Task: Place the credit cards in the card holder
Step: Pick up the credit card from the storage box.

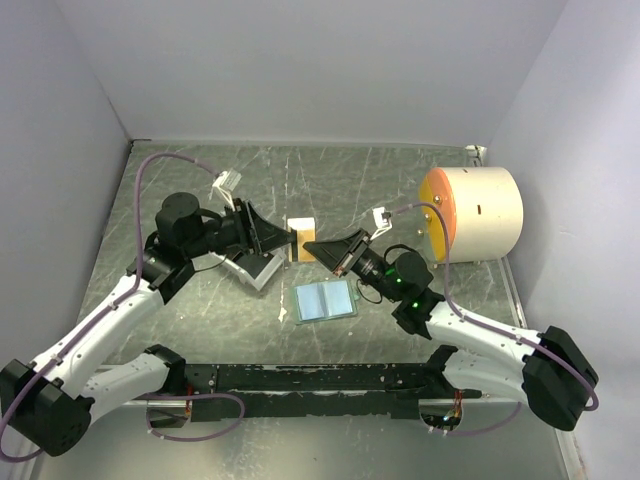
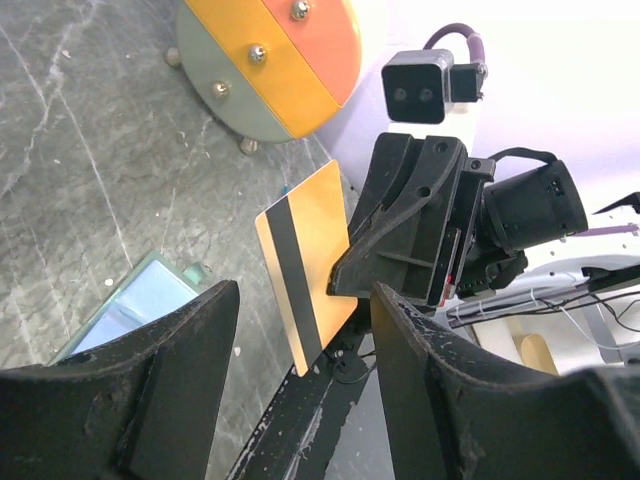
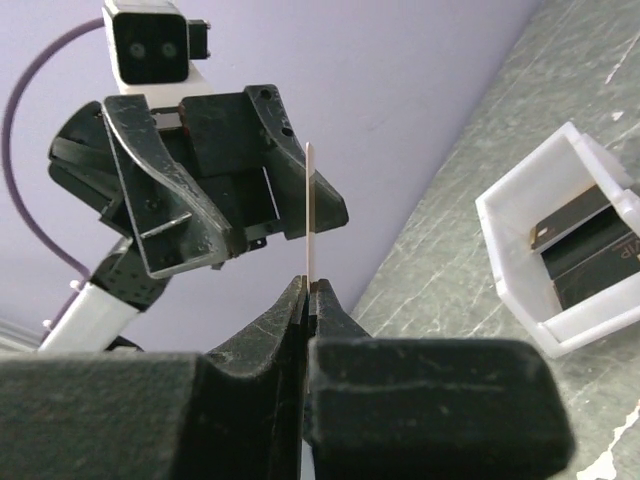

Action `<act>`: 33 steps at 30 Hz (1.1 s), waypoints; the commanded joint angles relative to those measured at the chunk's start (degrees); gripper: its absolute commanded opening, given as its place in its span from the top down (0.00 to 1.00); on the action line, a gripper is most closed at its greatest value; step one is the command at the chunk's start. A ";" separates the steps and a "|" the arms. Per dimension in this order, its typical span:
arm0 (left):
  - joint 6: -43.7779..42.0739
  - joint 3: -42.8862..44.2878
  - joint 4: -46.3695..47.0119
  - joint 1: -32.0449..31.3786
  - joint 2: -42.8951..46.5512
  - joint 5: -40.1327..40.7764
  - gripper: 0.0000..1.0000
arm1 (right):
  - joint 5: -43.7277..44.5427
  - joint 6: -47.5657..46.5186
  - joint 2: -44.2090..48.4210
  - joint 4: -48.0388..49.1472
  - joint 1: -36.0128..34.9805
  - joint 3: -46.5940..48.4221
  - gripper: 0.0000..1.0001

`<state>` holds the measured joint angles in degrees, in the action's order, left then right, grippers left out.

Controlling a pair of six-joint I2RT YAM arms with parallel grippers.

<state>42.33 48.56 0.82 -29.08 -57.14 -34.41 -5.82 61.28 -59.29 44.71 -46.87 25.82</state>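
Top view: right gripper (image 1: 313, 246) was clamped shut on the yellow card (image 1: 301, 240) and held it up off the table (image 1: 400, 180) mid-workspace. Left gripper (image 1: 284, 240) faced it from the other side, spread wide, tips just beside the card. Card holder (image 1: 325, 300) lay open on the table, blue inside up, just on the near side of both grippers. White tray (image 1: 257, 270) sat partly under the left arm. Drum (image 1: 475, 212) with an orange face stood far right, well apart.

Left wrist view: left jaws stood wide and gripped nothing. The card, black stripe showing, hung tilted and was pinched at one edge by the right jaws. Card holder showed low left, below the card.

Right wrist view: card was edge-on and upright, rising out of the closed right jaws. It was close to one left finger; touching or not, cannot tell. Dark cards (image 3: 585, 240) lay in the tray.

Likely step: right arm hands the card to the left gripper. To do it well:
- Close the left gripper on the card before the right lets go.
- Keep the pinch firm.
- Later, lead with the free edge, square to the slot, at a low angle.
- The right gripper could then pin the holder so it doesn't slide.
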 commanded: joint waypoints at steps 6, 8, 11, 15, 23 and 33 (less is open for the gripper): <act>10.41 -6.68 17.37 0.01 1.66 -5.57 0.51 | -1.48 3.45 0.00 5.11 0.18 -1.53 1.00; 11.53 -7.48 19.32 -0.01 1.10 -6.29 0.53 | -1.67 3.95 -0.26 5.51 0.20 -1.69 1.00; 12.42 -7.93 20.58 0.00 0.54 -6.79 0.69 | -2.07 4.26 -0.43 4.91 0.13 -1.94 1.00; 11.79 -7.94 19.77 -0.01 0.88 -5.87 0.92 | -1.05 4.18 0.73 2.14 0.13 -2.62 0.92; 10.41 -9.13 17.99 0.04 0.85 -4.16 0.93 | 1.25 0.02 4.64 -10.59 0.24 -1.68 0.50; 4.46 -9.31 6.42 -0.68 -3.05 3.49 0.93 | 10.80 -12.64 8.70 -41.96 0.97 4.02 0.37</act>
<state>49.84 39.88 12.51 -29.17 -58.30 -35.35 -0.45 55.55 -51.11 17.58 -46.57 26.72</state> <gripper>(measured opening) 0.075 0.631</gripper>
